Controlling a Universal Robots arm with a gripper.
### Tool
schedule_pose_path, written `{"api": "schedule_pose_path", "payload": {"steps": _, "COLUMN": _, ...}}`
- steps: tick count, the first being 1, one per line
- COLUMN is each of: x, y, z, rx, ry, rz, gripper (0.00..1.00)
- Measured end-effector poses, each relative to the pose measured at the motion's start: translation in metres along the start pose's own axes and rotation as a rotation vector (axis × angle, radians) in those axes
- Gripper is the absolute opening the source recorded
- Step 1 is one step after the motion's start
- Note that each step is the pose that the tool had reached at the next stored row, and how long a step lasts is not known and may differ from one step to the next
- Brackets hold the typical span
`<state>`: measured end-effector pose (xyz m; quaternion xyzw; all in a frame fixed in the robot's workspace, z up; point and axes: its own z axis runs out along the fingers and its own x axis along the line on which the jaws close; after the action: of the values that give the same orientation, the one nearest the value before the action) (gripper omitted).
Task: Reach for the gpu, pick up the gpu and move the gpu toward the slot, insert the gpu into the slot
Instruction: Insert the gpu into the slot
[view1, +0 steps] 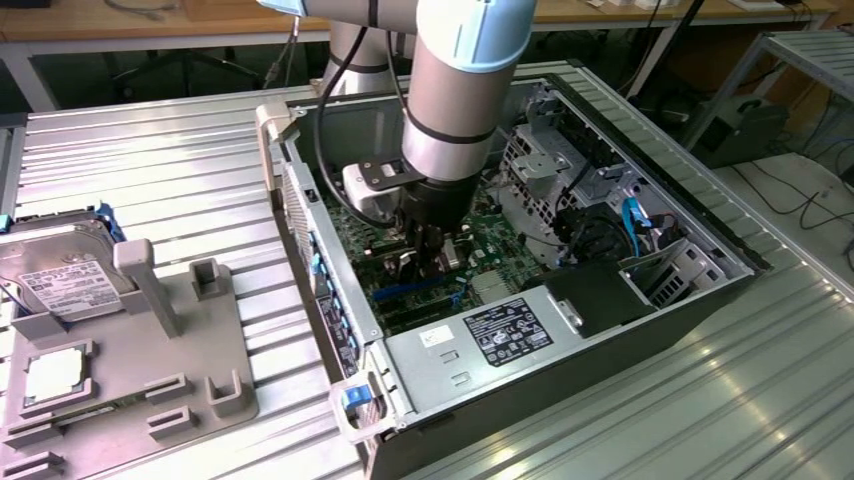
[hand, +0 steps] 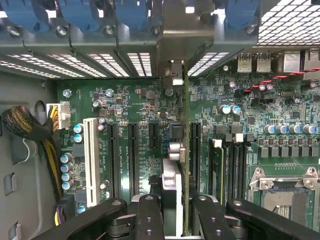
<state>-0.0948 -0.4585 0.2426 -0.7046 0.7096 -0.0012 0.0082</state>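
- Lying on its side on the ribbed metal surface (view1: 160, 170), the open computer case (view1: 694, 215) held a green circuit board (view1: 501, 250), a silver-grey power supply (view1: 514, 335) with a black label at its near end, a drive cage (view1: 541, 160) and blue cables (view1: 630, 222).
- Beside the case, toward the exterior view's left, a grey holder tray (view1: 200, 370) carried a silver hard drive (view1: 54, 270) with a white label and a small square processor chip (view1: 56, 372).
- Inside the case, the robot arm (view1: 461, 90) reached straight down over the board.
- In the wrist view, the board showed a white connector (hand: 91, 160), several long black connectors (hand: 133, 160), and a metal-framed processor socket (hand: 285, 192).
- The gpu (hand: 186, 150) stood on edge between the black fingers (hand: 150, 215), its thin green edge running away from them toward the case's rear wall, its silver bracket (hand: 172, 75) up against the vented slot covers (hand: 100, 62).
- The gripper (hand: 172, 215) was closed narrowly on the gpu, gripping it from both flat sides.
- The card stood over the board between two of the long black connectors; whether it was seated in the slot could not be told.
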Motion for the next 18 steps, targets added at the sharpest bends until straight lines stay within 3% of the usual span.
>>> {"api": "schedule_pose_path", "payload": {"steps": 11, "x": 0.0, "y": 0.0001, "z": 0.0018, "rx": -0.0005, "ry": -0.0005, "rz": 0.0, "gripper": 0.28}}
{"api": "schedule_pose_path", "payload": {"steps": 14, "x": 0.0, "y": 0.0001, "z": 0.0023, "rx": -0.0066, "ry": -0.0016, "rz": 0.0, "gripper": 0.28}}
{"api": "schedule_pose_path", "payload": {"steps": 18, "x": 0.0, "y": 0.0, "z": 0.0029, "rx": -0.009, "ry": -0.0019, "rz": 0.0, "gripper": 0.28}}
